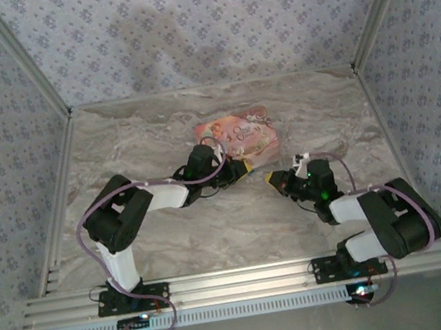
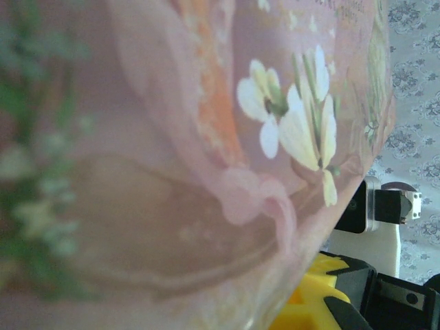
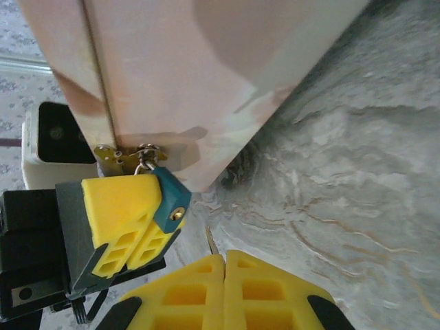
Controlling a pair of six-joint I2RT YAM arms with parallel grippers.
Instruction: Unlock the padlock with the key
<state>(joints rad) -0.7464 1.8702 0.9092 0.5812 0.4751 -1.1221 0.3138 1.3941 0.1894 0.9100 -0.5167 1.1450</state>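
Looking through the right wrist: left pincer (image 3: pixel 150 192) clamps padlock (image 3: pixel 172 204); right pincer (image 3: pixel 224 261), closed, pinches key (image 3: pixel 210 239).

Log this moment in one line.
left tool shut on padlock | right tool shut on key | key near keyhole, not in | padlock on box hasp

The right gripper (image 3: pixel 225 265) pinches the key (image 3: pixel 210 240) near the padlock (image 3: pixel 170 203).

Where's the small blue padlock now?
In the right wrist view, lower left, the small blue padlock hangs from the pink box's metal hasp, against the left gripper.
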